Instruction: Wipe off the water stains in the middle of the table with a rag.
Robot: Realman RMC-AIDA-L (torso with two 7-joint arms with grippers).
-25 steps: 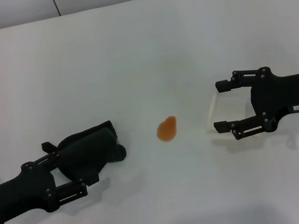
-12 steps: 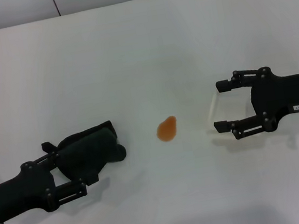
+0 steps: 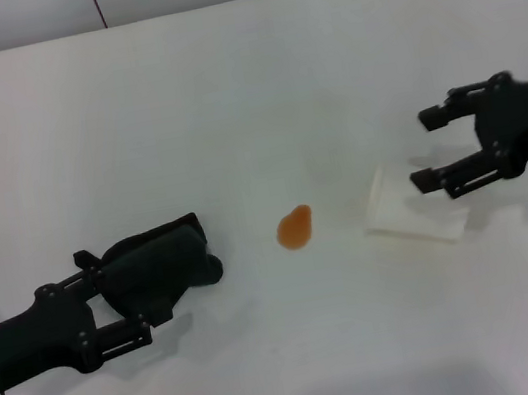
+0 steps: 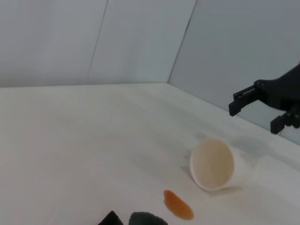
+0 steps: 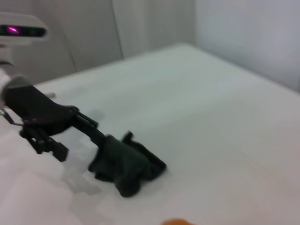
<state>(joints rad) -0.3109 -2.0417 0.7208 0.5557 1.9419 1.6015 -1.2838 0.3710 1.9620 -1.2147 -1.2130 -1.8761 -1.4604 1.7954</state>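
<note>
Left hand (image 3: 161,276) is clamped on the soft, lumpy rag (image 3: 162,265); stain (image 3: 295,227) lies just ahead. Right hand (image 3: 433,147) spread, empty.

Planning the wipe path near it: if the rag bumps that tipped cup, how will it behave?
The cup lies on its side on the table, so it will probably roll. Thin and translucent, it looks light and easily shoved. The right gripper hangs open above it, so nothing steadies it.

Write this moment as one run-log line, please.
left gripper: shut on dark green rag | right gripper: open, lifted off tipped white cup | orange-amber stain: unwiped
</note>
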